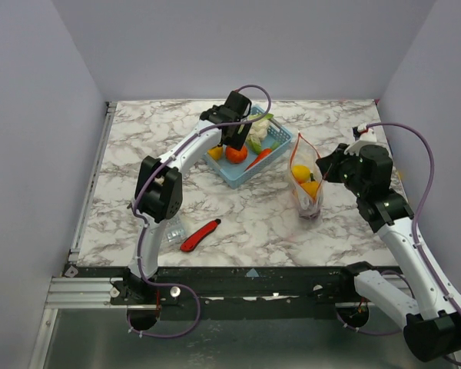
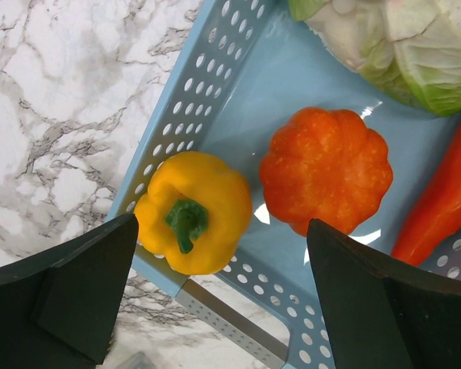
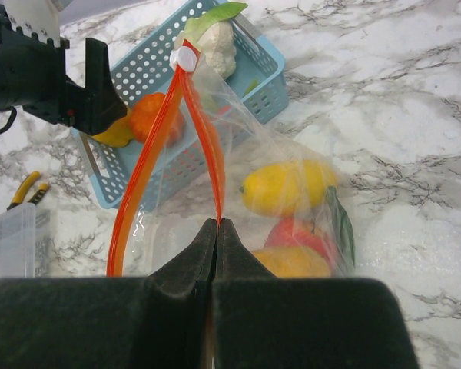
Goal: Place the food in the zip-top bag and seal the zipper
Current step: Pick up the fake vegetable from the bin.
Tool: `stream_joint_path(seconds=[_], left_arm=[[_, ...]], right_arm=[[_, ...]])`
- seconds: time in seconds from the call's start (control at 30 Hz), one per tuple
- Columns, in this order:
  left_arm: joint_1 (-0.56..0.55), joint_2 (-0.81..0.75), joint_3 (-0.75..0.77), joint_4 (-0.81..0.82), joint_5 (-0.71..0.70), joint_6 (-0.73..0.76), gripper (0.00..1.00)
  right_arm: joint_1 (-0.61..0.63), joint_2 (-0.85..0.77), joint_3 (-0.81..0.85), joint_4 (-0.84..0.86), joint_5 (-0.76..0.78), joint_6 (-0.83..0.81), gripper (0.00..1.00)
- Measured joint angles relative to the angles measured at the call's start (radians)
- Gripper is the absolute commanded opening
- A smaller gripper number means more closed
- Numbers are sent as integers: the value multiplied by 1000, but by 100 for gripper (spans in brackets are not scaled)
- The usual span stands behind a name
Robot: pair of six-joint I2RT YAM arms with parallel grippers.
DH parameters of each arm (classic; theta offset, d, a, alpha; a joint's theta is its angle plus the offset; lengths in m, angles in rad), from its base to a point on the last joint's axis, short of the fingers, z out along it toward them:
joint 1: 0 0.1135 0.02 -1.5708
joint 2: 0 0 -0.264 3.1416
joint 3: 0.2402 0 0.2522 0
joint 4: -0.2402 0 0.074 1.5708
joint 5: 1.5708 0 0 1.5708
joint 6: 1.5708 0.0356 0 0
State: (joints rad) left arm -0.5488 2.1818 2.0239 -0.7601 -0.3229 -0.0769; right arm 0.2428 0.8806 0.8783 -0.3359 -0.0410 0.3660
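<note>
The clear zip-top bag stands right of the basket with its mouth held open. Inside it lie a yellow lemon, a red piece and an orange piece. My right gripper is shut on one side of the orange-red zipper and holds the mouth up. My left gripper is open and empty above the basket's left corner, over a yellow pepper and next to an orange pumpkin. A cauliflower and a red-orange carrot also lie in the basket.
The blue perforated basket sits at the table's middle back. A red utility knife and a clear ridged plastic box lie near the left arm's base. Grey walls stand on both sides.
</note>
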Motion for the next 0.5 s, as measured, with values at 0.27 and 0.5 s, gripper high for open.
stream_joint_path(seconds=[0.27,0.5], left_arm=[[8,22,11,-24,-45,27,98],[26,69,11,-34,-52,39,92]], right_arm=[[0,13,0,2,0,0,0],[0,14,0,3,0,0,0]])
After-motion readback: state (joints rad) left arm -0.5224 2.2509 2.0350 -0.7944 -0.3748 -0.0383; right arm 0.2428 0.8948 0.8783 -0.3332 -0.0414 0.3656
